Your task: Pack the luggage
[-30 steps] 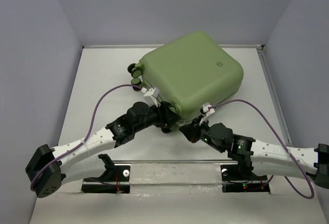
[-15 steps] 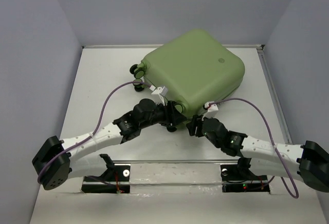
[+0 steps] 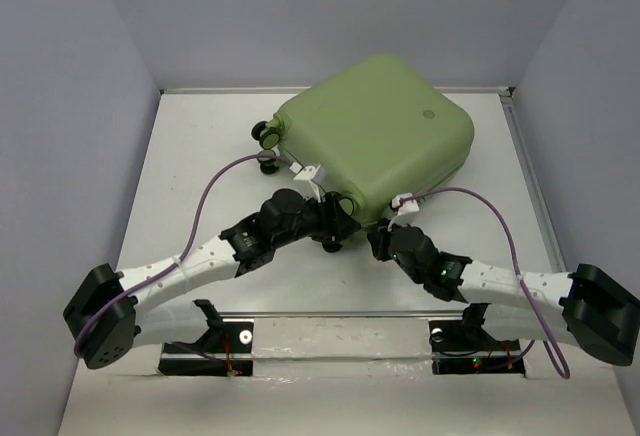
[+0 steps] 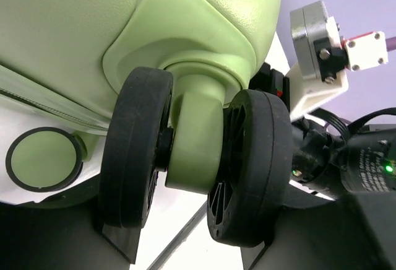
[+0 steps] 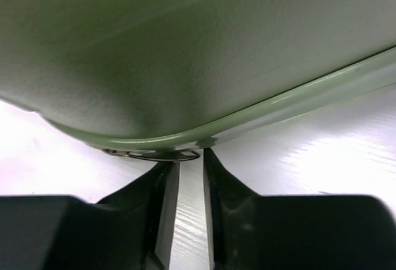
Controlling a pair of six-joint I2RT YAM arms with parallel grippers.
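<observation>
- Presently the luggage (image 3: pixel 380 136) lies flat and closed on the table (image 3: pixel 200 136), towards the rear, turned at an angle. One near corner points at the arms.
- Left gripper (image 3: pixel 338 218): spread wide and clasped round the caster (image 4: pixel 195 152) at that near corner. In the wrist view its fingers sit against the outer faces of both tyres, with no gap visible.
- Right gripper (image 5: pixel 184 160): tips at the lower rim of the near edge, fingers almost pressed together with a narrow slit between them. A thin dark tab (image 5: pixel 154 154) lies at the tips; I cannot tell whether it is pinched.
- Two more wheels (image 3: pixel 266 138) show at the left corner, untouched.
- Handling, as judged: the shell is stiff, smooth and likely slippery, and far too broad for either jaw to span. It is probably heavy for these arms, so sliding or tilting it suits better than lifting.
- Holds, as judged: the caster and the rim are the only narrow features. The caster may swivel or roll in the grip, so expect slip there.
- Contents cannot be seen.
</observation>
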